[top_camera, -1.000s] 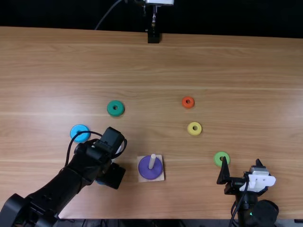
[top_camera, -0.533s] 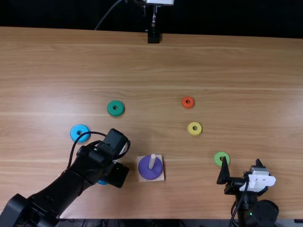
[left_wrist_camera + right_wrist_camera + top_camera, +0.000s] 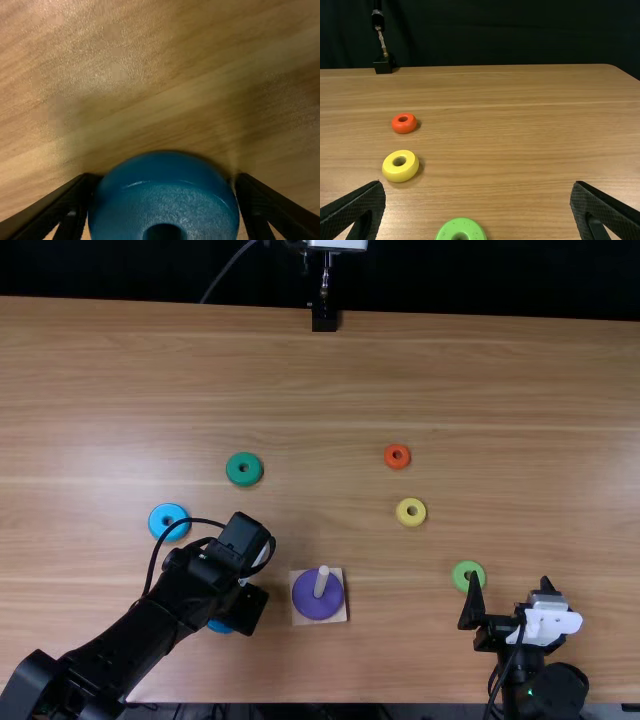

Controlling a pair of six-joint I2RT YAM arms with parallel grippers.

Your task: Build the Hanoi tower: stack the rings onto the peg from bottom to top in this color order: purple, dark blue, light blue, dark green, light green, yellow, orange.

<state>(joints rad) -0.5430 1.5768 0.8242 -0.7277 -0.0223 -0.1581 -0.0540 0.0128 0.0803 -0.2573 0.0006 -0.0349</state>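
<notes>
The light blue ring lies flat on the table, to the left of the left gripper and farther from the near edge. The dark blue ring is low at the table, grasped by the left gripper, its 2 fingers pressed to opposite sides. The dark green ring lies well beyond that gripper. To its right, near it, stands the peg on a square base, upright, with 1 ring, the purple ring, around it. The orange ring and yellow ring lie beyond the right gripper and to its left, the yellow nearer it. The light green ring is beside the right gripper's left finger, partly hidden. The right gripper is released, its 2 fingers wide apart, holding 0 rings.
</notes>
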